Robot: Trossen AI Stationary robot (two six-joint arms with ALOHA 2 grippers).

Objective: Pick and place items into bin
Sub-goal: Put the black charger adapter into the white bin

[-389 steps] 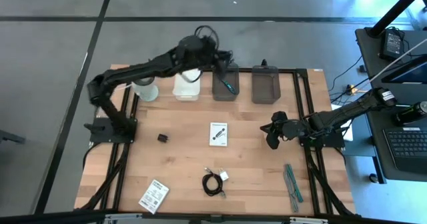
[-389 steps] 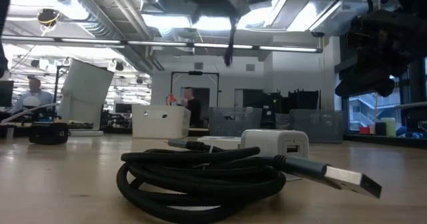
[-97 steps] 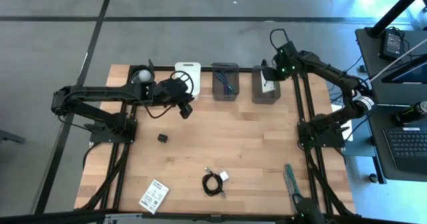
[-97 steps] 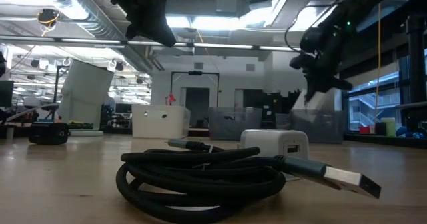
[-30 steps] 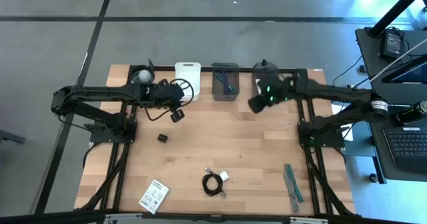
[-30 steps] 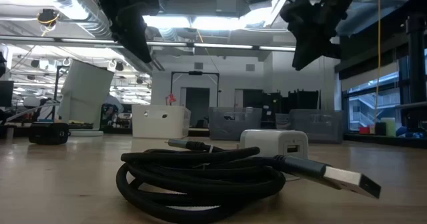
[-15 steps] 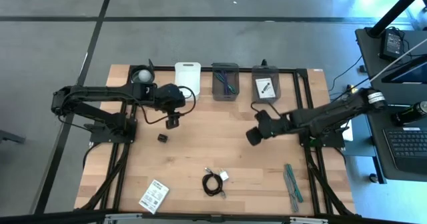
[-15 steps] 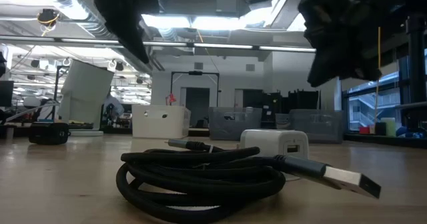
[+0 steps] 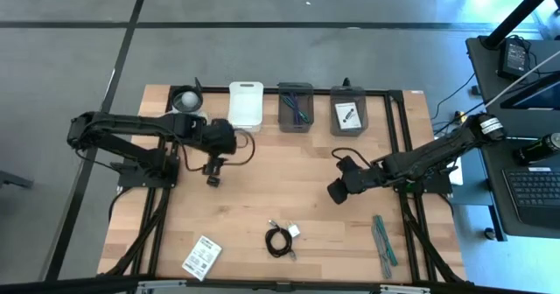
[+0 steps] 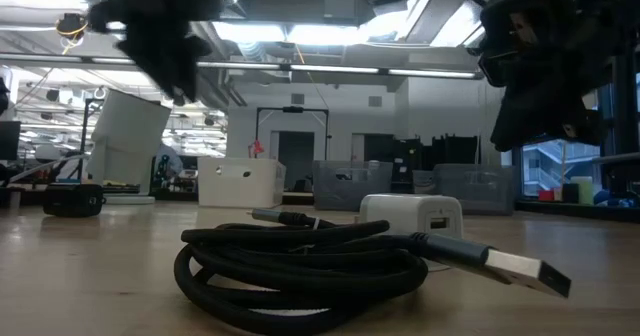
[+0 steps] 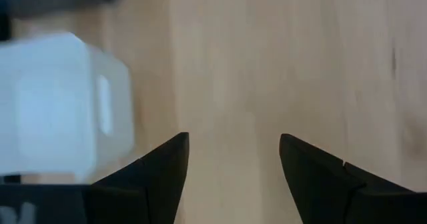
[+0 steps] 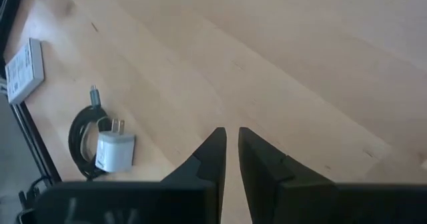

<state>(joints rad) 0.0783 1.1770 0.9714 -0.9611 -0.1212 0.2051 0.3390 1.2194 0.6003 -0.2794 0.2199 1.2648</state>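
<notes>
Nearest the front edge, the white card lies left, the black coiled cable centre, the teal strips right. Farther back, the right gripper hovers nearly closed and empty; the left gripper, fingers apart, hangs over the small black cube.

My two arms are matte black, built of slim jointed segments with thin black cables looping beside the wrists. The left gripper and right gripper each end in two dark, wedge-shaped fingers tapering to blunt tips.
</notes>
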